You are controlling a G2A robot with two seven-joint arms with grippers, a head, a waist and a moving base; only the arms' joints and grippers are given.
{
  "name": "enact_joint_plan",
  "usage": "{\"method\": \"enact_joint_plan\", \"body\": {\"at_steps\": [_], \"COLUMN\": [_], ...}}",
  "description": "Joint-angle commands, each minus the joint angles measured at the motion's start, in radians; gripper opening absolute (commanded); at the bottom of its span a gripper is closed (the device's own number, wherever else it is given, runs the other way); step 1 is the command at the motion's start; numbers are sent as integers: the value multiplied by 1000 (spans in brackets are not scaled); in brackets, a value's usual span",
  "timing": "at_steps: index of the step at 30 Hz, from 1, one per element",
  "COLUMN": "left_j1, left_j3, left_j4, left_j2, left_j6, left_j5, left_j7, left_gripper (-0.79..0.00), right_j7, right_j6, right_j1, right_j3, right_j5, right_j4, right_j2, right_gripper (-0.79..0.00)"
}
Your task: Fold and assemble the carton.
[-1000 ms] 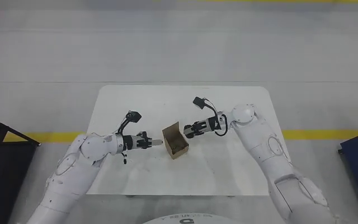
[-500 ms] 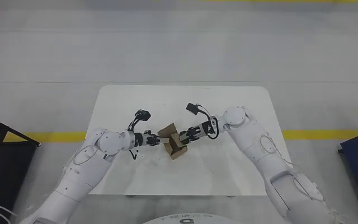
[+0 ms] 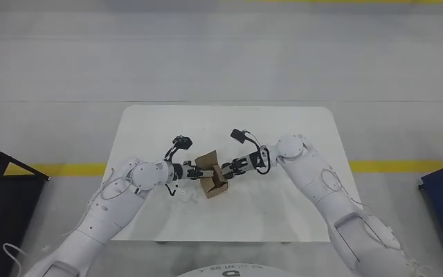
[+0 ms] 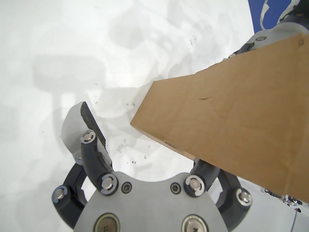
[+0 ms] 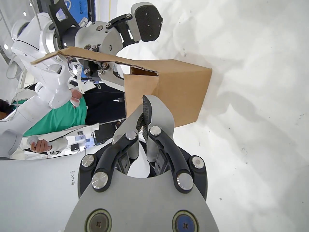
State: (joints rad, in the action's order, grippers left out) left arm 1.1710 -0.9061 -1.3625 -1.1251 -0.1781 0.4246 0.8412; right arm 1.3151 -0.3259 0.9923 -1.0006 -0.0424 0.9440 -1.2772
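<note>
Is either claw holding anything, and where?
Nothing looks held: the right claw is shut against the carton, the left claw open around its flap.

A small brown carton sits near the middle of the white worktop, well away from every edge. The left pincer is at one side of it and the right pincer at the opposite side, the carton between them.

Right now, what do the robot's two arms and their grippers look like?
The left arm and right arm are glossy white rounded shells with black wrists and looping black cables. The left gripper and right gripper have silver-grey base plates, black links with silver pins, and grey fingers with black ribbed pads.
</note>
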Motion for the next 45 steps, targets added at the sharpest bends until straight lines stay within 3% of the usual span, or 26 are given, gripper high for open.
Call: {"method": "enact_joint_plan", "body": {"at_steps": [1,10,17,30,37,45], "left_j1": [1,1,3,10,10,31], "left_j3": [2,4,1,-15,-17,-51], "left_j4": [0,1,7,10,8,-7], "left_j2": [0,0,1,5,6,14], "left_j6": [-2,-5,-17,-33,-36,-86], "left_j5": [6,20,20,7,5,-45], "left_j7": [1,0,-1,3,6,-3], "left_gripper": [0,0,0,0,0,0], "right_j7": [-10,-23,-34,-39,-60,-80], "right_j6": [10,39,56,58,105,137], "right_j1": [3,9,9,18,4,-10], "right_j3": [-1,16,33,44,73,97], "right_j5": [2,12,20,12,36,58], "right_j4": [5,26,39,78,83,77], "right_j2": [2,8,10,21,18,16], "right_gripper": [-653,-563,-566,-465,-471,-551]}}
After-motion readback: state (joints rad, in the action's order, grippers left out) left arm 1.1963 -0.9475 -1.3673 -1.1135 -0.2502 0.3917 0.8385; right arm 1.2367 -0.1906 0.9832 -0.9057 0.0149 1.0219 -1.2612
